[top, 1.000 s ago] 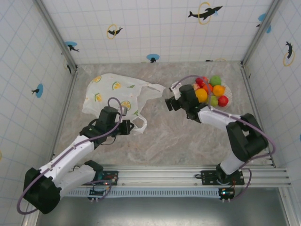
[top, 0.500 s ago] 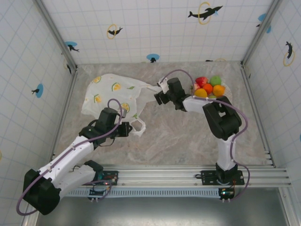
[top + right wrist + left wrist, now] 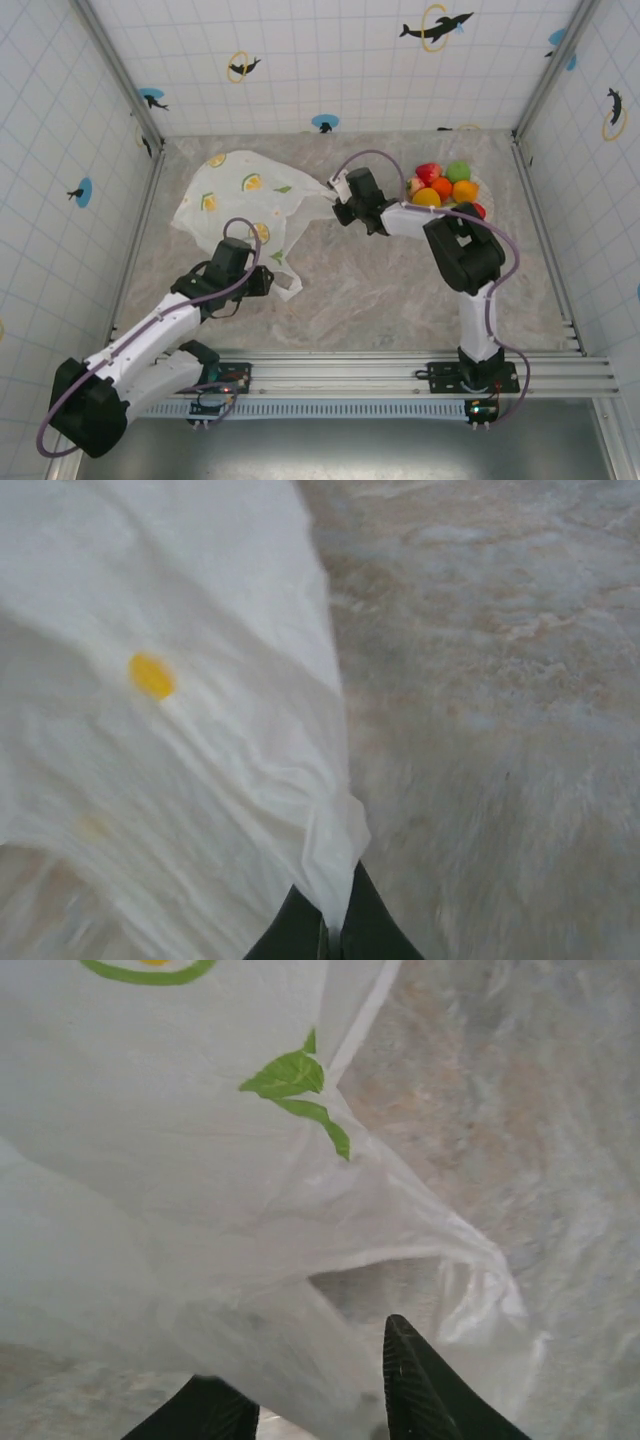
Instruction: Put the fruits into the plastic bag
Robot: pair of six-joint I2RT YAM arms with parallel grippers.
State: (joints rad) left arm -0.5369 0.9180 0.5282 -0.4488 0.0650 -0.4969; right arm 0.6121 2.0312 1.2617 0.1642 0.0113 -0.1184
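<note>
The plastic bag (image 3: 240,195) lies flat at the left centre, white with citrus prints. My right gripper (image 3: 340,207) is at its right corner and is shut on a bunched fold of the bag (image 3: 330,860); the right gripper (image 3: 338,925) shows the film pinched between closed fingers. My left gripper (image 3: 266,280) sits at the bag's near loop handle (image 3: 285,285), jaws apart. In the left wrist view the left gripper (image 3: 298,1355) has loose bag film (image 3: 300,1210) draped between its fingers. The fruits (image 3: 445,187), among them a strawberry (image 3: 428,172) and a green apple (image 3: 458,171), are heaped at the back right.
The fruits rest on a round plate (image 3: 483,190) close behind the right arm's forearm. Tiled walls with metal posts enclose the marble table (image 3: 380,290) on three sides. Bare tabletop lies between the bag and the arm bases.
My right gripper moved left from the plate to the bag's right corner and shut on it. My left gripper drew back slightly toward the near edge and its jaws opened.
</note>
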